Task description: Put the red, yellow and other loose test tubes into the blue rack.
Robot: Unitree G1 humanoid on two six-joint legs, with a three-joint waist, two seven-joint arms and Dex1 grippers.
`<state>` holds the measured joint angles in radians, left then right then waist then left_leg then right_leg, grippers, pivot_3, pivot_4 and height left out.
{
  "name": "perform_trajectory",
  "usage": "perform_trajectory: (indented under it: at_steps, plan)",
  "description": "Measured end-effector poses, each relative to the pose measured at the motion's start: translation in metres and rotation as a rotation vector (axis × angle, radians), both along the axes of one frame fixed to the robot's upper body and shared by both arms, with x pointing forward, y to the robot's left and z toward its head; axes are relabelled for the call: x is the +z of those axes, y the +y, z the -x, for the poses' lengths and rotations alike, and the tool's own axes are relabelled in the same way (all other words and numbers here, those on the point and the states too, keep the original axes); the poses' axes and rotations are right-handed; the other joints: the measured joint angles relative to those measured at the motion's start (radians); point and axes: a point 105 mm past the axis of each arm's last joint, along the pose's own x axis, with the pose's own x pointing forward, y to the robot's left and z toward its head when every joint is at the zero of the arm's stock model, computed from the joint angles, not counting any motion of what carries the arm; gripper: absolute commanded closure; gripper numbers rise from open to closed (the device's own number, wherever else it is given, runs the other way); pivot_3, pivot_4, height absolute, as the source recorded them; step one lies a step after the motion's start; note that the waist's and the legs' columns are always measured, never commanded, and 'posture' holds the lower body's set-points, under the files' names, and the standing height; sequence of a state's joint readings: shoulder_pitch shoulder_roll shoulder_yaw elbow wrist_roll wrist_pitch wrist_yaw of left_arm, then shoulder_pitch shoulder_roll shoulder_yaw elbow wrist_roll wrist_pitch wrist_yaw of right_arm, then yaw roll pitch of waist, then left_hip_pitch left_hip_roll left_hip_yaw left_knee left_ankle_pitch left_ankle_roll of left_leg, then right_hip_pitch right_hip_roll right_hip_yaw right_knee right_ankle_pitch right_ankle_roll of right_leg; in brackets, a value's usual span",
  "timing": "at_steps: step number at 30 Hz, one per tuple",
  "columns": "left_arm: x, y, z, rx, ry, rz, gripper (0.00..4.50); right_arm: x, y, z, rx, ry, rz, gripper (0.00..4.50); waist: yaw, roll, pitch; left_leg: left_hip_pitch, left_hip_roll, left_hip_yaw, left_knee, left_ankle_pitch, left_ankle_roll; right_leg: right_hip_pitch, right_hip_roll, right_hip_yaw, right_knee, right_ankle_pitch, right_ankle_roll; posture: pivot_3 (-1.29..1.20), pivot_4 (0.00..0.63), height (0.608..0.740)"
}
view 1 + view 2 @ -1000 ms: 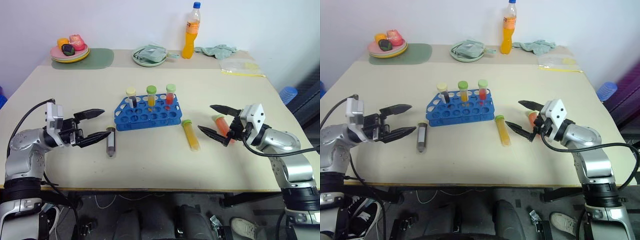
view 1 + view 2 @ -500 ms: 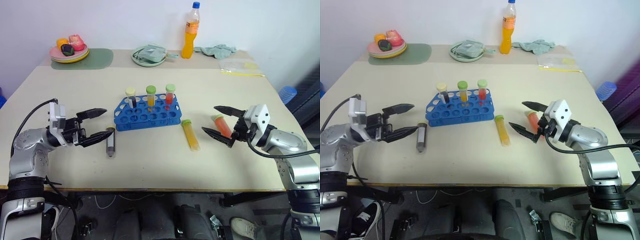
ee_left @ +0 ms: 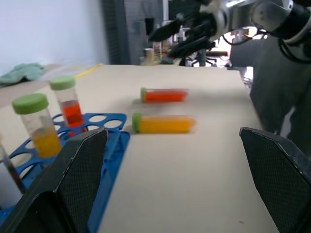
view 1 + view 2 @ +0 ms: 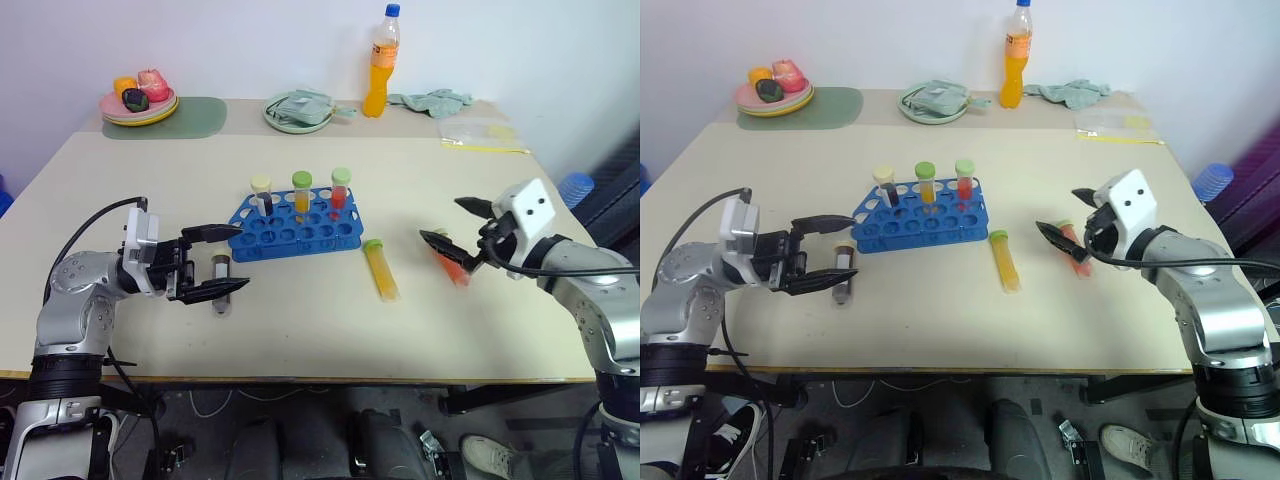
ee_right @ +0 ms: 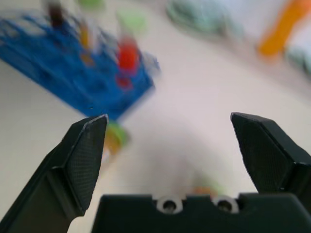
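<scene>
At the frame's lower left, the left gripper [image 4: 217, 262] gaped wide around a dark-filled tube [image 4: 221, 283], apparently lining up its grasp, beside the blue plastic rack [image 4: 290, 232].

I see the red tube [image 4: 449, 262] partly covered by my right gripper [image 4: 456, 222], so contact is unclear. My left gripper [image 4: 221, 260] hides part of the dark tube [image 4: 221, 283]. In the right wrist view, the rack [image 5: 92, 80] is a smear, its tubes blurred but discernible.
</scene>
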<state>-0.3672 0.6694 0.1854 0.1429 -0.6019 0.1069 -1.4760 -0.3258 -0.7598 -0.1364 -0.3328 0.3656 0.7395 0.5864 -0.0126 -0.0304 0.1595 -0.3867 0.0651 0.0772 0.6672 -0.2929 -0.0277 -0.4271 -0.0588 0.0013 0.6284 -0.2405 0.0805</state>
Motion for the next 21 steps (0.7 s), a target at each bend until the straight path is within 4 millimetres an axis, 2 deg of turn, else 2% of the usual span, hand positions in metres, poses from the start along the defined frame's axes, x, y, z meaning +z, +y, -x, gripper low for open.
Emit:
perform_trajectory:
  at_steps: [3,6,9,15,18,21]
  plan:
    - [0.002,-0.009,-0.003,-0.03,-0.013,0.022,0.03,-0.006,-0.009,-0.013,-0.18,0.06,0.016,0.0,0.0,0.0,0.0,-0.001,0.0,0.0,0.0,0.0,0.0,-0.001,0.0,0.0,0.0,0.0,0.0,0.0,0.15,0.74]
    - [-0.001,-0.018,-0.003,-0.053,-0.01,0.04,0.03,-0.001,-0.013,-0.022,-0.306,0.126,0.006,0.0,0.0,0.0,0.0,-0.002,0.0,0.0,0.0,0.0,0.0,-0.002,0.0,0.0,0.0,0.0,0.0,0.0,0.15,0.74]
    - [-0.002,-0.022,-0.002,-0.057,-0.012,0.044,0.03,-0.008,-0.015,-0.02,-0.354,0.24,0.003,0.0,0.0,0.0,0.0,-0.003,0.0,0.0,0.0,0.0,0.001,-0.002,0.0,0.0,0.0,0.0,0.0,0.0,0.15,0.74]
    - [0.0,-0.034,0.008,-0.054,-0.026,0.047,0.03,-0.036,-0.029,-0.021,-0.447,0.485,0.0,0.0,-0.001,0.0,0.0,-0.003,-0.001,0.0,0.0,-0.001,0.001,-0.002,-0.001,0.0,-0.001,0.0,0.0,0.0,0.15,0.74]
    - [0.003,-0.043,0.016,-0.061,-0.036,0.063,0.03,-0.04,-0.036,-0.026,-0.484,0.571,-0.034,0.0,-0.004,0.001,0.0,-0.003,0.0,0.0,0.0,-0.001,0.001,-0.002,0.0,0.001,-0.001,0.0,0.0,0.0,0.15,0.74]
    - [0.003,-0.047,0.021,-0.048,-0.03,0.066,0.03,-0.042,-0.032,-0.031,-0.467,0.627,-0.024,0.0,-0.006,0.001,0.0,-0.002,0.0,-0.001,-0.001,-0.001,0.001,-0.002,0.001,0.0,-0.001,0.0,0.001,0.0,0.15,0.74]
